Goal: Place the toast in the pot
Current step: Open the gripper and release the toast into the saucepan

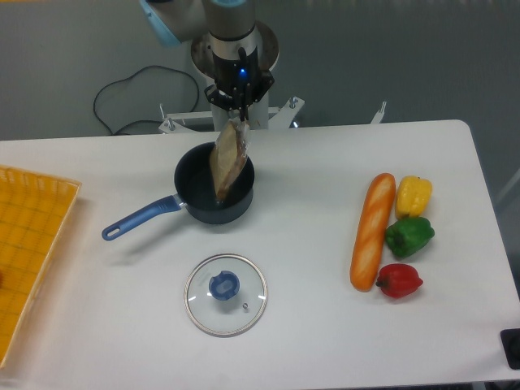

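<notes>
I have one fixed camera, set high in front of the white rectangular table (325, 325), looking down and toward twelve o'clock. It sits far enough back to take in nearly the whole tabletop, with the grey-and-blue robot arm (219, 20) at twelve o'clock.

Orange woven tray (32, 244) cut off by left edge. Small black object (512, 348) at lower right clipped by right edge, can't identify. Plastic-wrapped tan toast slice (228, 162) hides part of the dark navy round pot (195, 175) interior. Pincer (240, 122) fingertips too small and dark to resolve.
</notes>
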Motion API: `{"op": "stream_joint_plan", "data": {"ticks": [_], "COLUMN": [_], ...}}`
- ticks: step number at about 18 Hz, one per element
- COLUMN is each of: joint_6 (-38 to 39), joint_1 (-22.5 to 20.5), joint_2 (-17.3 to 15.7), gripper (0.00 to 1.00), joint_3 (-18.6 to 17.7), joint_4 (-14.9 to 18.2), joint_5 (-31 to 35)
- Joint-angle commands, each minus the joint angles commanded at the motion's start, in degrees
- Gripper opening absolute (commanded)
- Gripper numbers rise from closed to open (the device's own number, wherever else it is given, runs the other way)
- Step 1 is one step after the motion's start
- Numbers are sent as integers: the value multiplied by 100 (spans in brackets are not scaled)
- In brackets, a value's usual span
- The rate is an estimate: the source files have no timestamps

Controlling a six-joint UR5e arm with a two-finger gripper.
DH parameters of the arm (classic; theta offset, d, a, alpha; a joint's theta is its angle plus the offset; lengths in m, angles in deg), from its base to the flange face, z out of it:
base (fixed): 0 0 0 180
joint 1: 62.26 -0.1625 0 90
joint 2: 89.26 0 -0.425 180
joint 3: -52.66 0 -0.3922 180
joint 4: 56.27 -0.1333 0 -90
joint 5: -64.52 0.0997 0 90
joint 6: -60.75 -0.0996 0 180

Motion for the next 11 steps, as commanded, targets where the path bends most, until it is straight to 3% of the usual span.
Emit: {"op": "stream_joint_plan", "data": {"ticks": [11], "joint_6": [887], "joint_1": [70], "joint_2": [114], "gripper": [5], "joint_3": [0], "joint_4": [-9], "joint_5": [-26]}}
